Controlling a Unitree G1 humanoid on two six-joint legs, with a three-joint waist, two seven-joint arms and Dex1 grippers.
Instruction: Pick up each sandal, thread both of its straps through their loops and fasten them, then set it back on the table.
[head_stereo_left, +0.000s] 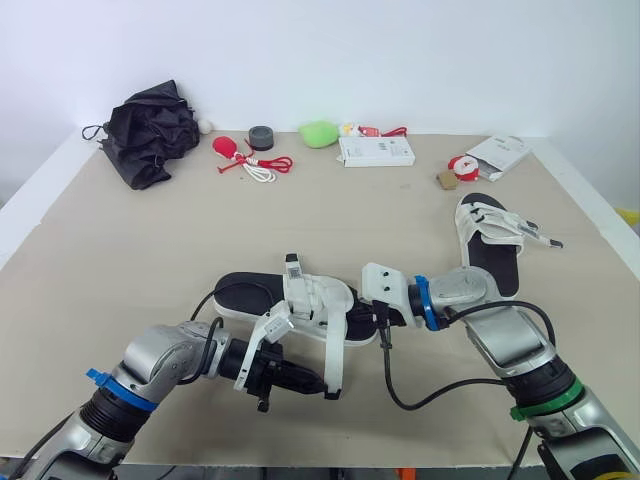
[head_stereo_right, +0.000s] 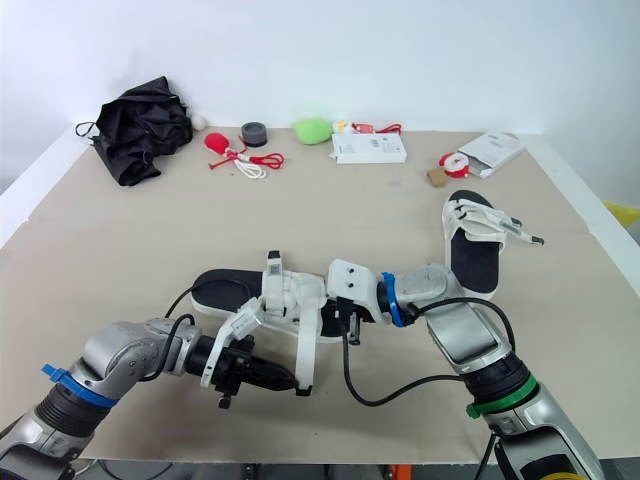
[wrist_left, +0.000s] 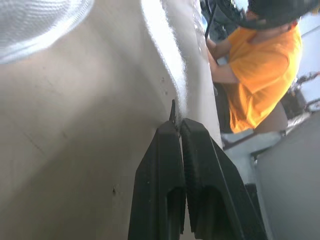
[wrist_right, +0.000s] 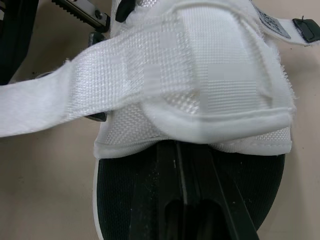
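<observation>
Now: black-soled sandal with white woven straps (head_stereo_left: 300, 300) near beige table's (head_stereo_left: 120, 230) front edge, middle; left gripper (head_stereo_left: 318, 384) pinches loose white strap end (head_stereo_left: 332, 355); right gripper (head_stereo_left: 380, 322) closed, tucked under upper (wrist_right: 210, 85). Pull strap taut, flat, toward loop.

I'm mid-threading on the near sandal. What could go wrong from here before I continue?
1. The left pincer pinches the strap only at its tips, so it may slip out when pulled.
2. The right pincer merely sits tucked under the sandal's upper; the sandal could shift.
3. The right arm's cable loops near the strap and might snag.
</observation>
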